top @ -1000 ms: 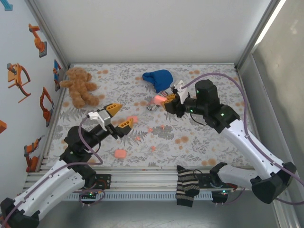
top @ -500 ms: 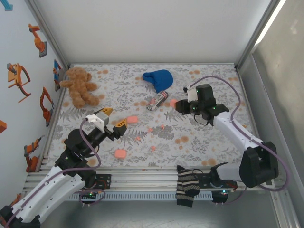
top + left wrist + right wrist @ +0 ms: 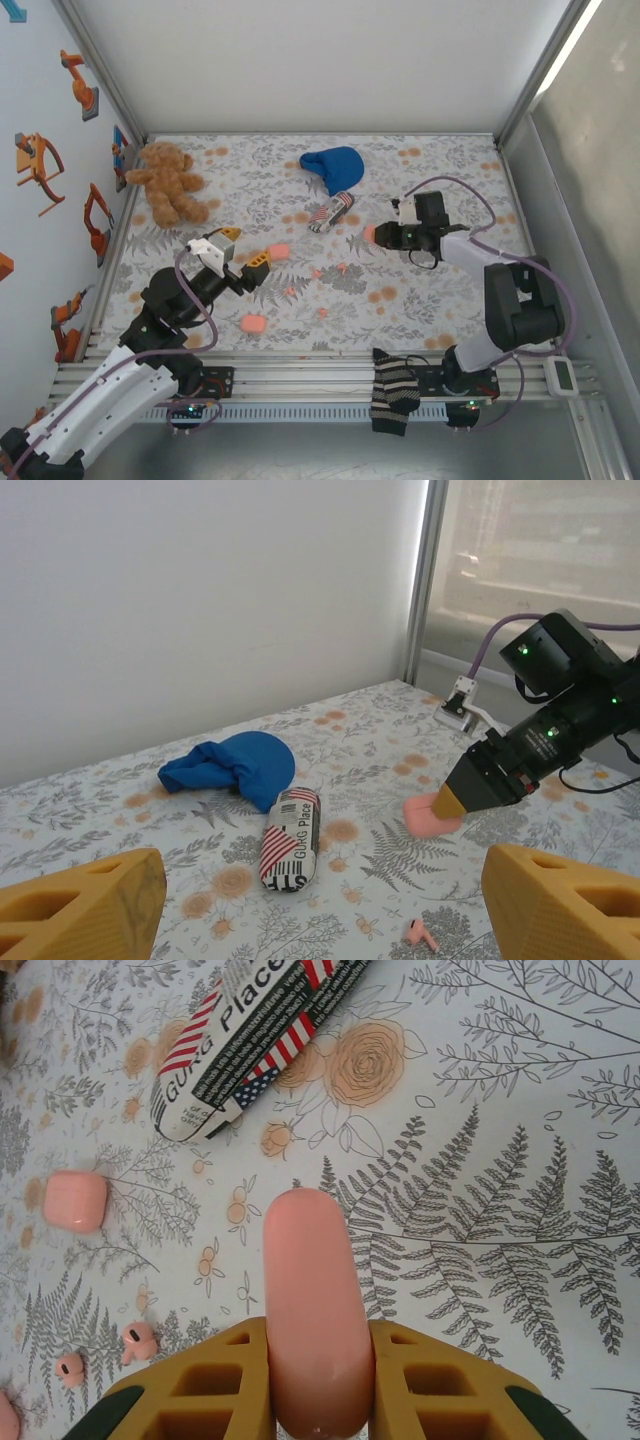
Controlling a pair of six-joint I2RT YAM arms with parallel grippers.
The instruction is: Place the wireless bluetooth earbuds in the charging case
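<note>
Since the earbuds [image 3: 316, 272] look tiny, they are probably light, hard and slick. They lie scattered mid-worktop [image 3: 450, 300] between the arms, and each is best pinched across its bulb. The right jaws clamp a charging case [image 3: 315, 1310], now less far left of the sock [image 3: 330, 212] than a second ago; the left jaws stand apart.

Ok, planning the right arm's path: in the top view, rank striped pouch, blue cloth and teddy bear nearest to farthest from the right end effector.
1. Striped pouch, just left of the right end effector.
2. Blue cloth, farther back and left.
3. Teddy bear, far left corner.
</note>
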